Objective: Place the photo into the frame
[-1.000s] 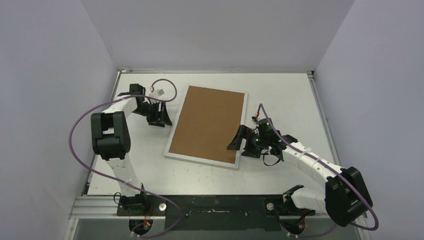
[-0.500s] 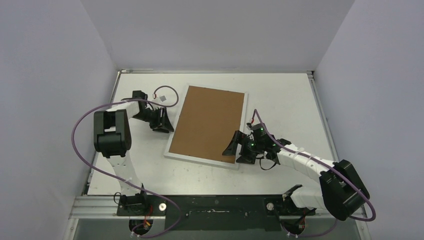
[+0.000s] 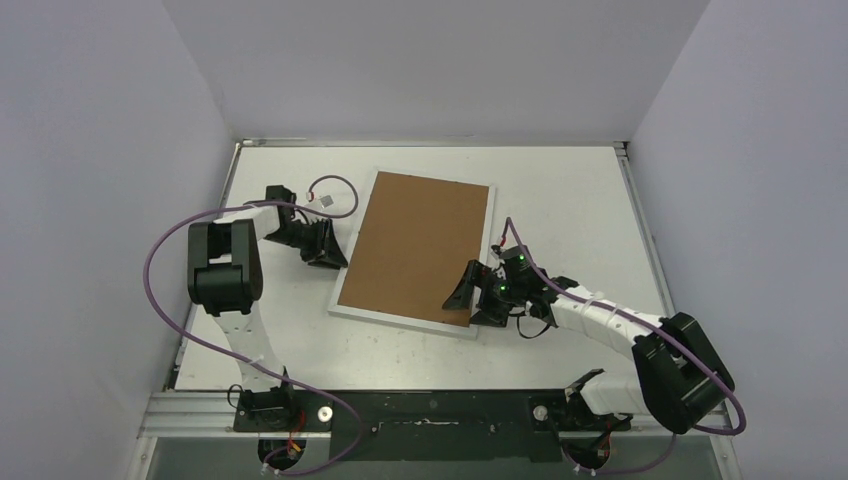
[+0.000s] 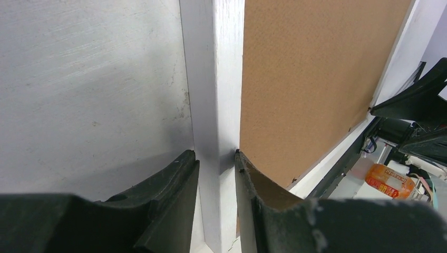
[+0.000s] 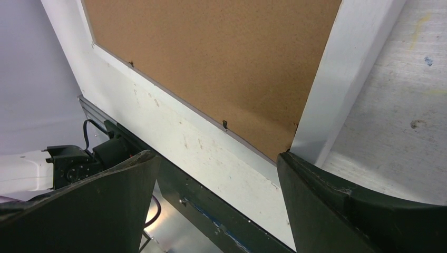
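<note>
The frame (image 3: 400, 322) lies flat on the table with its narrow white border showing. A brown backing board (image 3: 420, 240) covers its middle, and the photo is hidden. My left gripper (image 3: 330, 250) is at the frame's left border (image 4: 213, 79). Its fingers stand on either side of the white rail and press against it (image 4: 215, 154), the inner one over the board (image 4: 305, 79). My right gripper (image 3: 478, 295) hovers at the frame's near right corner, open wide (image 5: 216, 155). One finger is by the right border (image 5: 348, 63); the board (image 5: 211, 52) fills the view above.
Grey walls close in the table on the left, back and right. A black base rail (image 3: 430, 410) runs along the near edge. Purple cables loop from both arms, and a small white tag (image 3: 325, 200) hangs by the left wrist. An orange bottle (image 4: 390, 179) lies off the table.
The left gripper has moved a little toward the near side, onto the frame's left border and its jaws have narrowed around it. The right gripper has moved a little left to the frame's near right corner.
</note>
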You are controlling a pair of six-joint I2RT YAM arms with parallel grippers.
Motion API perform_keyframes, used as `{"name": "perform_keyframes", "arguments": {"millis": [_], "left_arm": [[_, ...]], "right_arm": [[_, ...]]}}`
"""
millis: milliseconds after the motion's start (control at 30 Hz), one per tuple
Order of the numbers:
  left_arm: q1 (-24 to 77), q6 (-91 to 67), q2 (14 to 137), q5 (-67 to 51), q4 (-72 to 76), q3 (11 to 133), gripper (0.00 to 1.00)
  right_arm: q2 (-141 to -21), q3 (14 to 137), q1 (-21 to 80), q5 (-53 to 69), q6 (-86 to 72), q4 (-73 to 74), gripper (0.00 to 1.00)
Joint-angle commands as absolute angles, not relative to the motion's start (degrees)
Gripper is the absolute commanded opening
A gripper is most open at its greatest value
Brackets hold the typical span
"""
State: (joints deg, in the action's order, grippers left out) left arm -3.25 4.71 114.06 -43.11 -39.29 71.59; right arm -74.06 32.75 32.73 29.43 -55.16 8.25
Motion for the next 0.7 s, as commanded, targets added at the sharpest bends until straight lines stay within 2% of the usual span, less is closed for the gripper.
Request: {"name": "perform_keyframes", "arguments": {"millis": [0,667], "left_arm": [[-2.35,5.45,114.78,-42.89,-37.12,70.41,0.29],[-1.58,6.35,115.85,-43.31,-37.08,68.78,0.2]], "right_arm": [[-75.63,32.0,33.29,28.72,-55.22,6.6,0.85],[-79.35,34.54,34.71,27.1,-53.9,7.44,0.84]]}}
